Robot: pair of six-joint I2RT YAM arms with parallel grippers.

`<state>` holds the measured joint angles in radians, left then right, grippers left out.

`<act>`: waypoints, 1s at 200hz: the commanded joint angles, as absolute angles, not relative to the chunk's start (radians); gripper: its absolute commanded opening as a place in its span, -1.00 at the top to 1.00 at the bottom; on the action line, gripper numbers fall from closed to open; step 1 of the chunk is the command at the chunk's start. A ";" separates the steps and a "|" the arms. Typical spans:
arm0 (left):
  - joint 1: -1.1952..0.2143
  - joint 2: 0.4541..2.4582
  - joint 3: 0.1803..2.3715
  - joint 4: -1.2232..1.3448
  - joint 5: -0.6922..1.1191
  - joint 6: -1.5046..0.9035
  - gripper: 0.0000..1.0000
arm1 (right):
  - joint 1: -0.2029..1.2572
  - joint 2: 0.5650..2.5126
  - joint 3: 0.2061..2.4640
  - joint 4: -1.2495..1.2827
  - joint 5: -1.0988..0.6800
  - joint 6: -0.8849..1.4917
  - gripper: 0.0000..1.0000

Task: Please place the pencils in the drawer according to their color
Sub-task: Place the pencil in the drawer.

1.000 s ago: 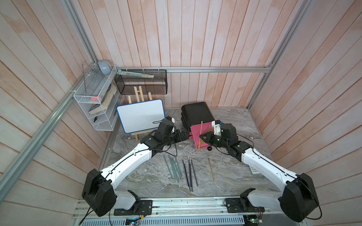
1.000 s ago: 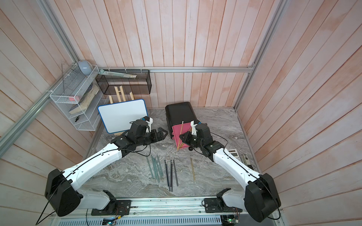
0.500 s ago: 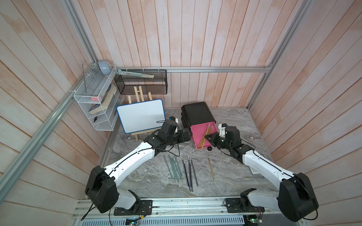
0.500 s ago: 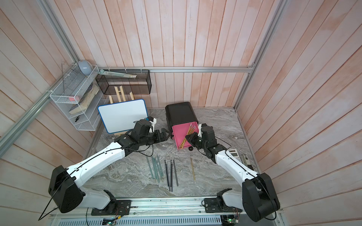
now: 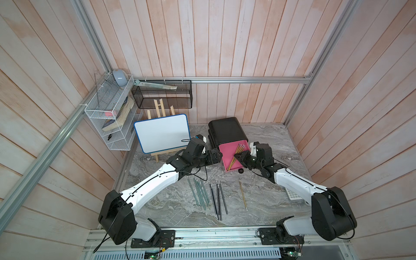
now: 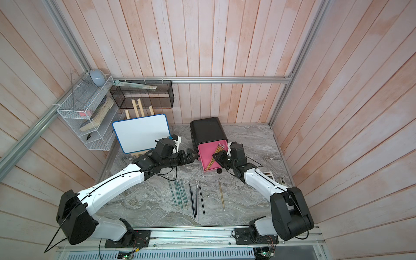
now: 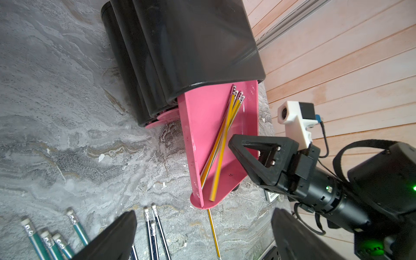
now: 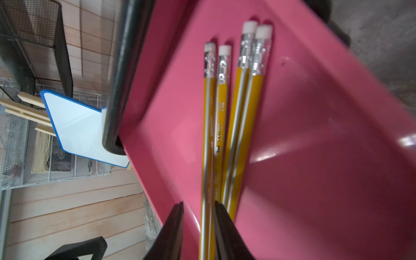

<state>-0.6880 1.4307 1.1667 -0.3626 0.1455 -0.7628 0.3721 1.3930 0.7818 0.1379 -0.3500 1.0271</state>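
Observation:
The drawer cabinet [image 5: 226, 129] is black, and its top pink drawer [image 5: 226, 150] is pulled out. Several yellow pencils [image 8: 234, 112] lie inside it. My right gripper [image 5: 238, 155] hovers over the tray's front end, jaws slightly open. One yellow pencil [image 8: 207, 157] runs loosely between the fingers with a gap on one side. My left gripper [image 5: 218, 155] is wide open and empty beside the drawer's left wall. On the table lie several teal pencils [image 5: 199, 193], several black pencils [image 5: 217, 198] and one yellow pencil [image 5: 243, 195].
A whiteboard on a wooden easel [image 5: 163, 132] stands left of the cabinet. A white wire rack [image 5: 108, 117] and a black mesh basket [image 5: 162, 96] hang on the walls. A calculator [image 5: 292, 194] lies under the right arm. The drawer's black knob [image 5: 240, 171] points forward.
The right gripper lowered a yellow pencil from upright down into the pink tray, and its jaws parted. The left gripper moved closer to the drawer's side.

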 commanded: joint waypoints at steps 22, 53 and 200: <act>-0.693 1.440 1.185 -0.361 0.144 -0.743 -0.99 | 0.369 1.340 0.841 0.103 -0.374 0.998 0.27; -0.696 1.440 1.178 -0.360 0.140 -0.737 -0.99 | 0.369 1.277 0.848 0.040 -0.386 0.965 0.25; -0.768 1.381 1.008 -0.324 0.084 -0.751 -0.99 | 0.539 0.970 0.629 -0.456 -0.150 0.772 0.15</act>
<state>-0.7540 1.4025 1.0321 -0.3553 0.1074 -0.7448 0.4885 0.9886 0.6674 -0.3271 -0.2676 0.8074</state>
